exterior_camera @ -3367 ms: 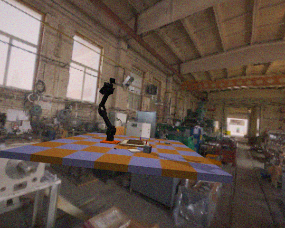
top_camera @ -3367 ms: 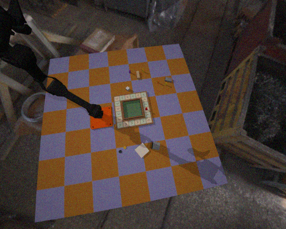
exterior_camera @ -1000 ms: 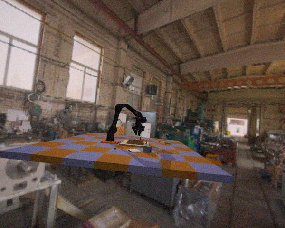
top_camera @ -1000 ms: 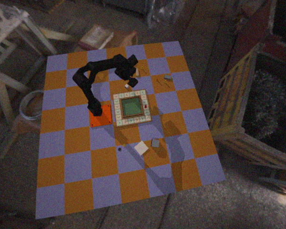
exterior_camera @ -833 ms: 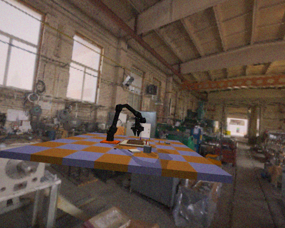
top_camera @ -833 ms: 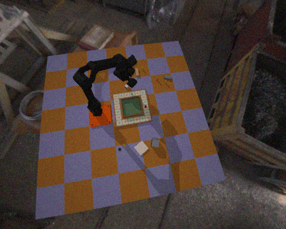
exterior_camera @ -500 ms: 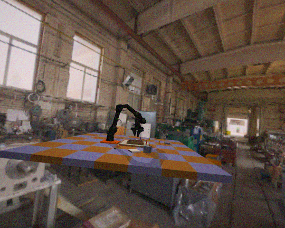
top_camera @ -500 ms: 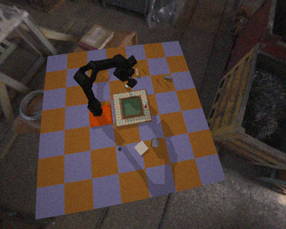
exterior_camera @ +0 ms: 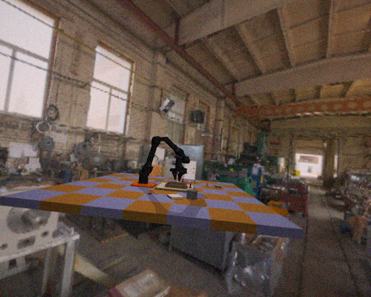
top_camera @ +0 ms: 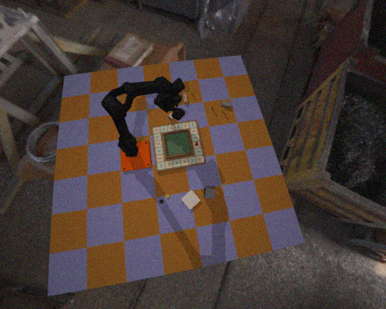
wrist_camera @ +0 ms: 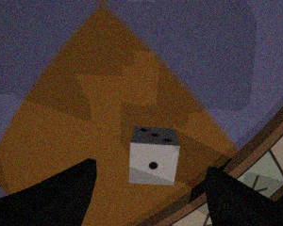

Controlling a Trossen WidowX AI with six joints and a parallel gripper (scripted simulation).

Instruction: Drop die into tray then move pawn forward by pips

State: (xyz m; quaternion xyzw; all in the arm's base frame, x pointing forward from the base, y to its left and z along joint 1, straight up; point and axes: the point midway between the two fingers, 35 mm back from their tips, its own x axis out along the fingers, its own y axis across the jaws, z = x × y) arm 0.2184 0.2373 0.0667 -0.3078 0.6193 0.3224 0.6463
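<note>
The white die (top_camera: 170,116) (wrist_camera: 153,162) lies on the table just outside the board's back edge. In the wrist view, a bright face with one pip faces the camera and a darker side face shows three. My gripper (exterior_camera: 177,179) (wrist_camera: 152,172) is open and empty above the die, a finger on each side of it in the wrist view; contact is not visible. The board (top_camera: 157,151) (exterior_camera: 160,186) (wrist_camera: 260,172) has arrowed squares around the green dice tray (top_camera: 177,145), which is empty. The red pawn (top_camera: 196,143) (exterior_camera: 190,185) stands on the board's right side.
The orange base plate (top_camera: 143,163) is left of the board. A white block (top_camera: 190,199), a grey block (top_camera: 209,193), a black disc (top_camera: 161,201) and a yellow disc (top_camera: 167,196) lie in front. Another grey block (top_camera: 226,103) and thin pieces lie at back right, a pale block (top_camera: 184,98) behind the gripper.
</note>
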